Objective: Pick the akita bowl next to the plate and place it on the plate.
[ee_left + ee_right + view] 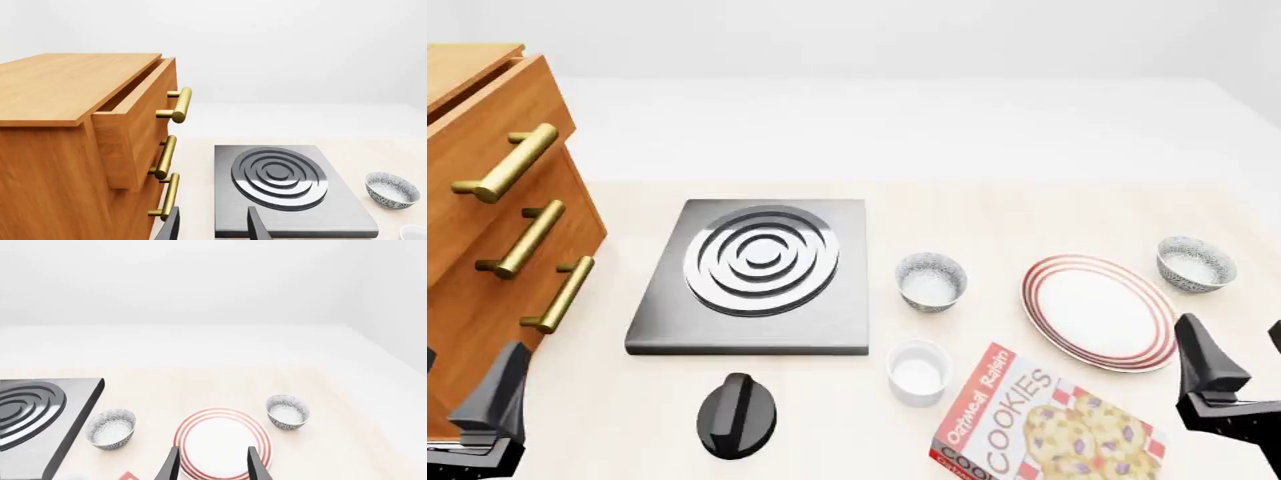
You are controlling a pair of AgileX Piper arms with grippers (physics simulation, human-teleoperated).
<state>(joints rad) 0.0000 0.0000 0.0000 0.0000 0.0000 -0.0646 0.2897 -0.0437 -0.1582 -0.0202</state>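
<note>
The white plate (1098, 312) with red rings lies on the table right of centre, also seen in the right wrist view (223, 442). One speckled akita bowl (1196, 264) sits close against the plate's far right side (287, 411). A look-alike bowl (932, 281) stands between the plate and the stove (111, 427) and shows in the left wrist view (391, 190). My right gripper (1241, 352) hovers open near the plate's near right edge (212, 465), holding nothing. Near the cabinet's front, my left gripper (461, 385) is open and empty (213, 227).
A wooden drawer cabinet (494, 200) with brass handles fills the left; its top drawer is slightly out (133, 130). The grey stove (754, 275) lies beside it. A white ramekin (918, 372), a cookies box (1048, 425) and a black knob-like object (737, 415) sit along the front.
</note>
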